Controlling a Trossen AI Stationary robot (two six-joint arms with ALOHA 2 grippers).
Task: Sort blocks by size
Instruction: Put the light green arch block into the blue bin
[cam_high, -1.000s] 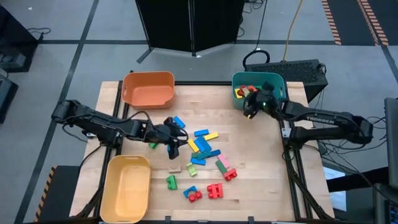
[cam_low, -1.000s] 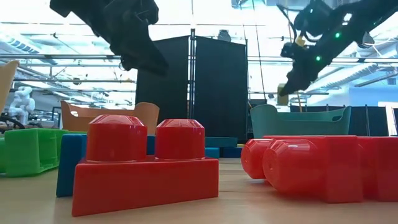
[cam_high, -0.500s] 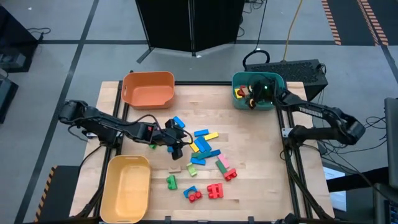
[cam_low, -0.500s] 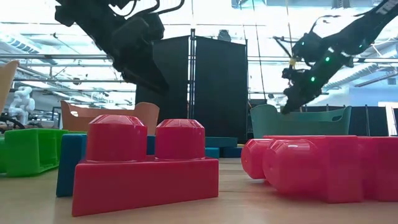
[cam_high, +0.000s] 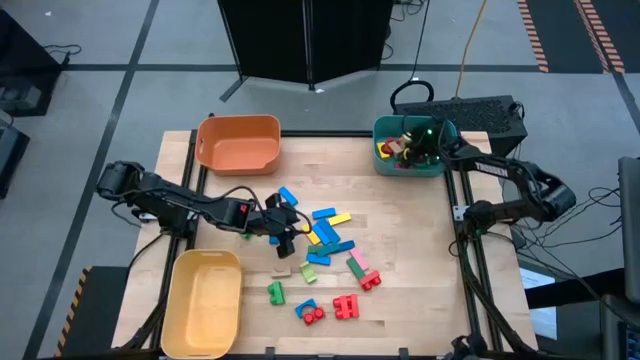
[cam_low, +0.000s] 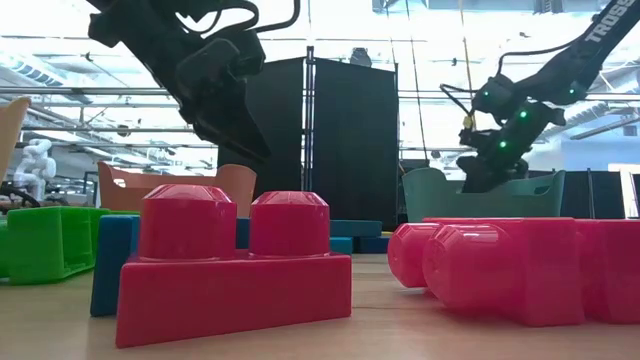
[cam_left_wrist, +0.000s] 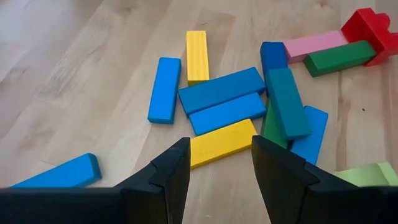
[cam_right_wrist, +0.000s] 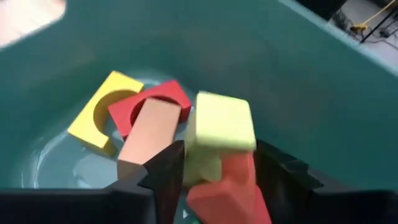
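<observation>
The blocks (cam_high: 325, 240) are mostly spread over the middle of the wooden table (cam_high: 420, 290), with a few already lying in the teal bin (cam_high: 440, 165) at its far right corner. Since a second ago the right gripper (cam_high: 412, 146) has been carried from the bin's near rim to a place over its inside, and its jaws have been parted: a pale yellow block (cam_right_wrist: 217, 127) is seen loose between the fingers, tilted above the blocks on the bin floor. The left gripper (cam_high: 283, 236) has been brought lower over the heap, its jaws held apart with nothing between them, just above a yellow bar (cam_left_wrist: 221, 142).

In the teal bin a yellow arch (cam_right_wrist: 102, 115), a red arch (cam_right_wrist: 165, 99), a tan block (cam_right_wrist: 146, 134) and a red block (cam_right_wrist: 233, 186) are seen. The orange bin (cam_high: 238, 143) and the yellow bin (cam_high: 203, 300) hold nothing that can be made out.
</observation>
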